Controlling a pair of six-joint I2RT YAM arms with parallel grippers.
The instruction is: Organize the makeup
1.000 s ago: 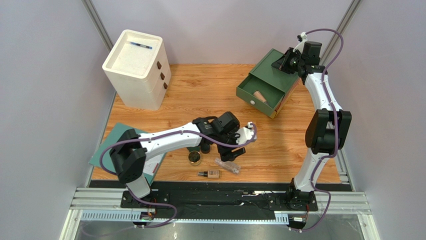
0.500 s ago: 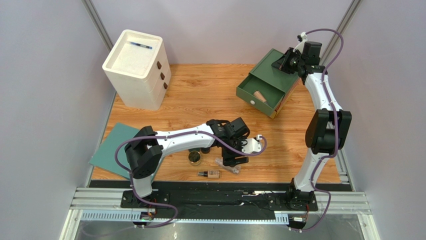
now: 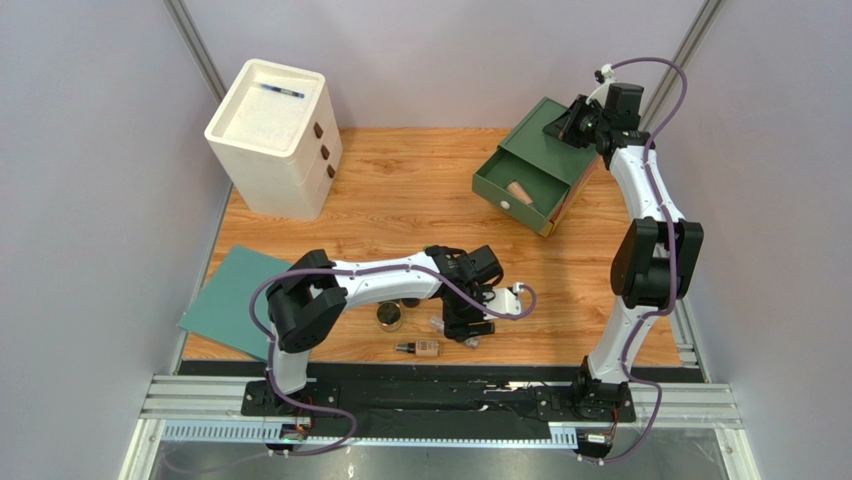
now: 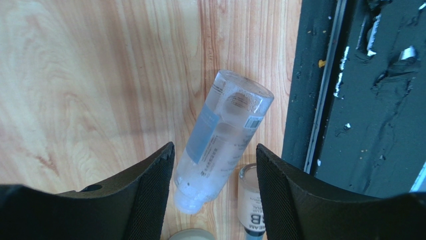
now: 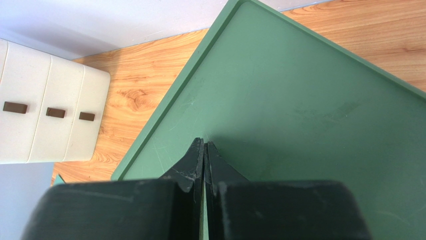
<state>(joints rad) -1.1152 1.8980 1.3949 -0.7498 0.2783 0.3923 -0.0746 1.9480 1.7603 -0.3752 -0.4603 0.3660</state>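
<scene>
step: going for the clear bottle [image 4: 222, 135], lying on the bench [image 4: 75, 75] by the front rail [image 4: 350, 125] | left claw [image 4: 214, 152] wide open, straddling it, nothing held | right claw [image 5: 205, 145] pinched shut, empty, over green drawer box [image 5: 300, 125] | next: probably lower, then squeeze

My left hand [image 4: 214, 152] stands spread over the clear bottle [image 4: 225, 125], with a thin gap of bare wood on each side. The beige bottle [image 4: 252, 202] lies just beside one finger, and the black rail [image 4: 350, 100] along the near edge closes that side. A jar [image 3: 390, 317] crowds my left. The middle of the table [image 3: 420, 190] is free between the white drawers [image 3: 270, 130] at the far left corner and the green box [image 3: 545, 170] at the far right. My right hand [image 5: 205, 150], fingers pressed together, is over that box's lid.
</scene>
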